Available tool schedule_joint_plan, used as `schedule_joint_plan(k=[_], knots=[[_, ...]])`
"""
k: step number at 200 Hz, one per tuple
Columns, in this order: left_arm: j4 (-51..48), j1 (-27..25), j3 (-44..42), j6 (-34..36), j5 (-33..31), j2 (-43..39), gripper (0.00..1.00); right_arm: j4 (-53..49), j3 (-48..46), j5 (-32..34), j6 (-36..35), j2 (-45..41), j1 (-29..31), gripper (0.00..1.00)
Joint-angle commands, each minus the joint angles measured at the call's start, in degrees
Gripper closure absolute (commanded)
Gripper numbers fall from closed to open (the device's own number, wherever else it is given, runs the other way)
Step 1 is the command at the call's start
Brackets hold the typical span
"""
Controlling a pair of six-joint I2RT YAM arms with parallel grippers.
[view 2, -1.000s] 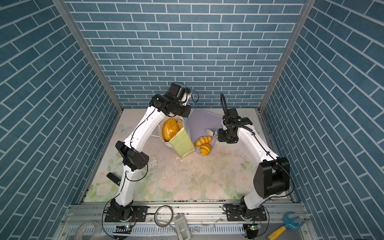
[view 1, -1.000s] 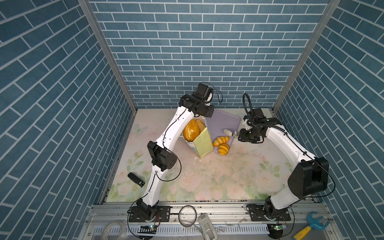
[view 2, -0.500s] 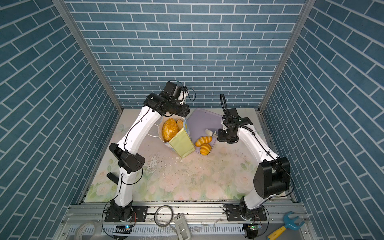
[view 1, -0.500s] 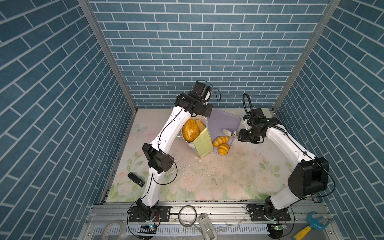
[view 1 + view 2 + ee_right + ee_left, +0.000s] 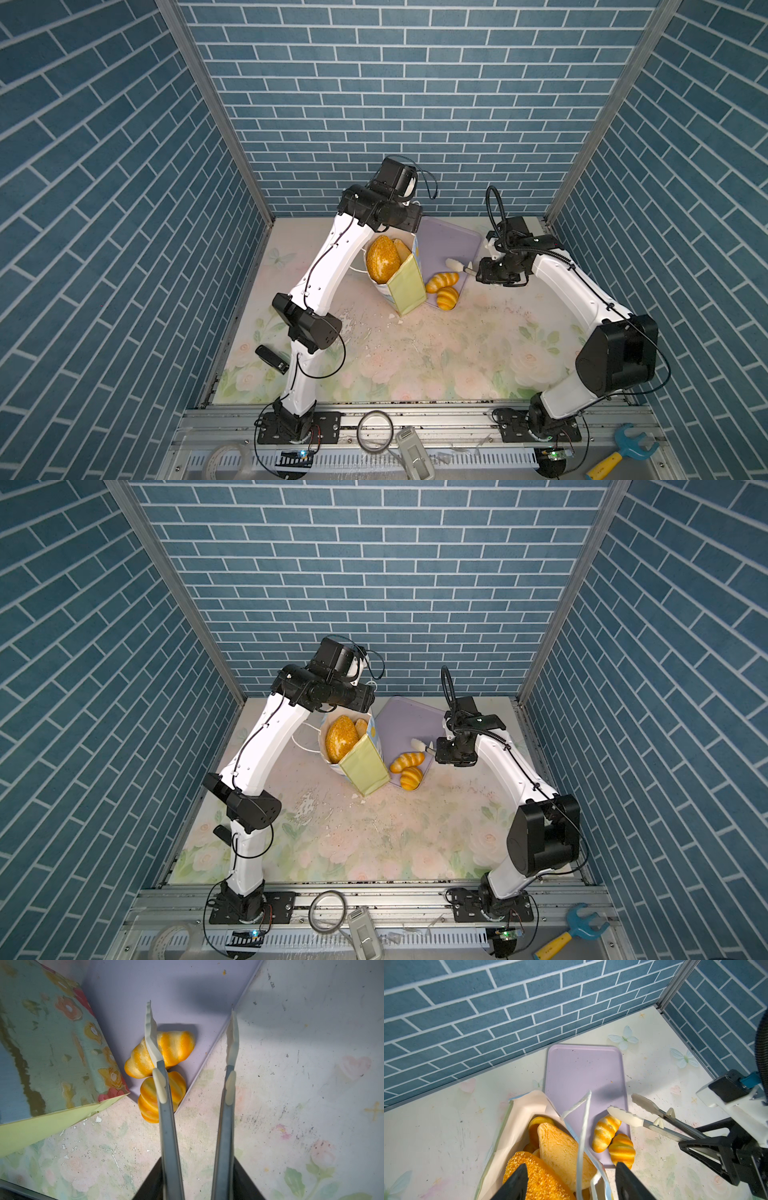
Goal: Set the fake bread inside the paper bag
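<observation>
The paper bag (image 5: 405, 286) is stood near the far edge of the worktop (image 5: 415, 361), about midway along it. Its mouth is turned upward so that bread can be dropped in from above. It is already well filled: a round seeded loaf (image 5: 382, 257) and a triangular slice (image 5: 562, 1153) are seen on top, with more pieces partly hidden beneath.

The left tool (image 5: 571, 1167) is held directly over the bag's mouth, with its jaws spread wide and nothing clamped. A white cord handle (image 5: 583, 1126) rises between its 2 fingers without being pinched. Whether the handle is meant to be taken, to steady the bag, cannot be told.

The right tool (image 5: 197, 1176) is closed on the handle end of a pair of tongs (image 5: 166, 1105), by which the bread is meant to be gripped. The tongs' white tips are apart and empty.

2 striped croissants (image 5: 441, 281) (image 5: 447, 298) are left outside the bag. They lie touching each other at the near corner of the lavender tray (image 5: 449, 245), just beside the bag, and 1 overhangs the tray's rim onto the worktop. 1 tip of the tongs is seen over the upper croissant, and the other stands over bare worktop beyond the tray's edge.

The task is judged nearly finished. For the next pick, the tongs would need to be shifted so that both tips straddle 1 croissant. The bag, being so close, could be nudged in the process.
</observation>
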Motion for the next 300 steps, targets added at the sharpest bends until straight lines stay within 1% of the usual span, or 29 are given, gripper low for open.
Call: schedule_joint_plan(k=[1,45,55,63,76,84,94,109,121,142,163,180,188,196,227,248,265,300], knots=[[-0.88,-0.62,-1.75,0.49,-3.28,-5.02,0.30,-0.59,2.63,-0.50,-1.83,-1.12,-0.27,0.54],[-0.32,-0.20,-12.33,0.32,-11.64,-17.45,0.26,-1.06,3.79,-0.60,-2.09,-0.54,-0.27,0.54],[-0.57,0.12,-15.29,-0.36,-13.66,-20.94,0.24,-1.16,4.09,-0.61,-2.26,-0.49,-0.25,0.54],[-0.81,0.68,-18.72,-1.11,-14.97,-23.74,0.22,-1.22,4.41,-0.62,-2.33,-0.31,-0.31,0.54],[-0.26,2.43,-25.19,-2.83,-14.90,-28.71,0.22,-1.40,4.94,-0.48,-2.52,-0.21,-0.26,0.54],[0.93,4.02,-30.22,-4.14,-13.52,-32.44,0.22,-1.41,5.31,-0.52,-2.65,-0.19,-0.25,0.54],[3.43,6.58,-37.00,-6.15,-10.33,-37.03,0.22,-1.41,5.56,-0.51,-2.79,-0.19,-0.22,0.54],[7.59,10.33,-46.65,-9.04,-2.83,-42.99,0.22,-1.47,6.06,-0.55,-2.92,-0.03,-0.23,0.54],[11.16,11.52,-52.69,-10.26,1.73,-46.22,0.22,-1.51,6.36,-0.57,-3.05,0.31,-0.27,0.54],[13.00,12.58,-57.51,-11.60,4.86,-47.32,0.22,-1.41,6.78,-0.91,-2.91,0.56,-0.27,0.54],[16.13,13.19,-60.14,-11.94,7.62,-46.98,0.23,-1.23,6.58,-1.19,-2.70,0.46,-0.20,0.54],[17.89,14.02,-61.12,-12.25,9.42,-45.98,0.26,-1.23,6.26,-1.18,-2.55,-0.08,-0.17,0.54],[18.55,14.38,-61.47,-12.27,9.84,-45.54,0.29,-1.10,6.01,-1.13,-2.38,-0.36,-0.18,0.54],[19.54,14.88,-61.88,-12.41,10.17,-45.21,0.35,-0.97,5.83,-1.18,-2.30,-0.71,-0.18,0.54],[23.28,17.48,-62.99,-13.32,12.10,-44.85,0.75,-0.79,5.34,-1.19,-2.10,-1.50,-0.11,0.54],[22.97,20.16,-62.20,-13.15,13.43,-45.14,0.91,-0.68,5.38,-1.36,-2.00,-1.72,-0.18,0.54],[22.52,22.78,-62.01,-13.03,14.68,-46.09,1.00,-0.53,5.44,-1.59,-1.92,-1.97,-0.18,0.55],[19.59,26.96,-61.39,-11.32,14.59,-48.51,1.00,-0.29,5.46,-3.05,-1.92,-1.79,-0.10,0.55]])
